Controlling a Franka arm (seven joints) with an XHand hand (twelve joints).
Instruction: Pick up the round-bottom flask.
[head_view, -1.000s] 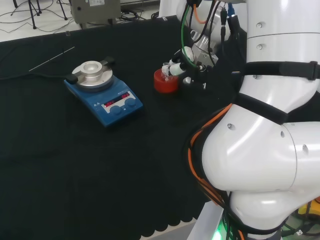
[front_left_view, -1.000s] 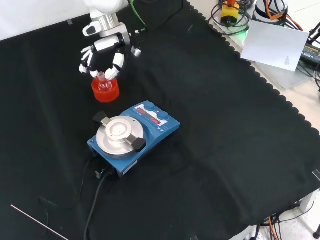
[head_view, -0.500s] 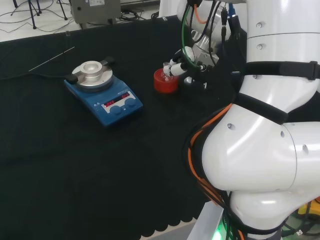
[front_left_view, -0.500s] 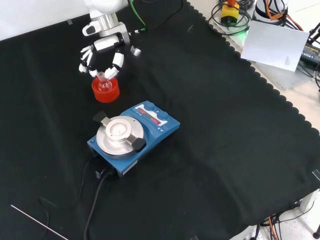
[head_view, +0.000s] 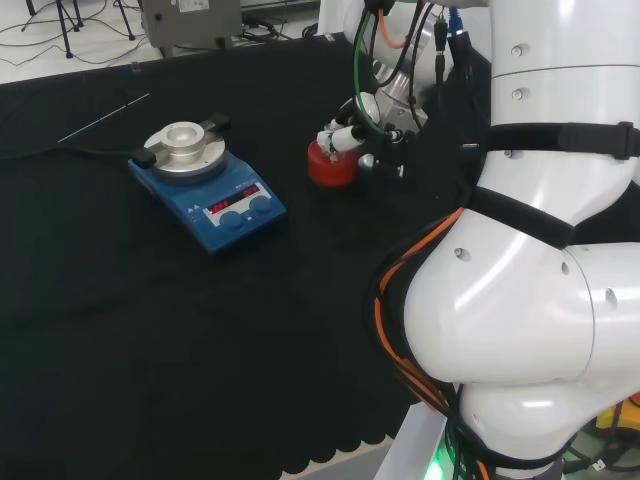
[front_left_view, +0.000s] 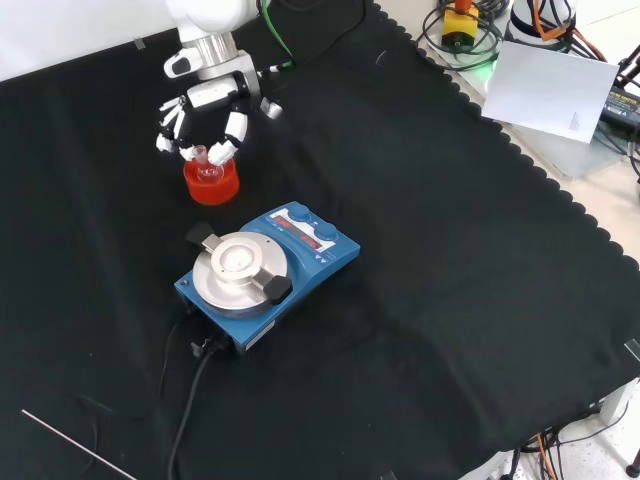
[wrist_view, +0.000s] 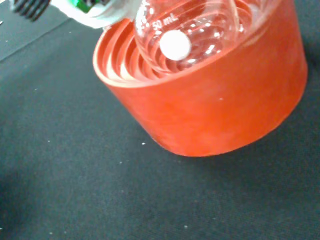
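Round-bottom flask (front_left_view: 208, 168) not lifted yet, judging by the wrist view: its clear bulb sits down inside the red ribbed stand (front_left_view: 211, 180), so the pick itself is what's left. Black cloth bench (front_left_view: 420, 260) carries a blue magnetic stirrer hotplate (front_left_view: 265, 266) nearer the camera in the front view, well apart from the stand, with a black cable (front_left_view: 185, 400) trailing off it. Stand is near the top left of the front view; in the head view it sits to the right of the stirrer. Hand (front_left_view: 205, 115) is over the stand, fingers curled down on either side of the flask neck, tips just beside or touching it; whether they actually pinch the glass I cannot tell. Flask is small, clear glass, print on the bulb, and a white round spot (wrist_view: 175, 45) shows in the bulb, possibly a stir bar end. Neck points up between the fingers.
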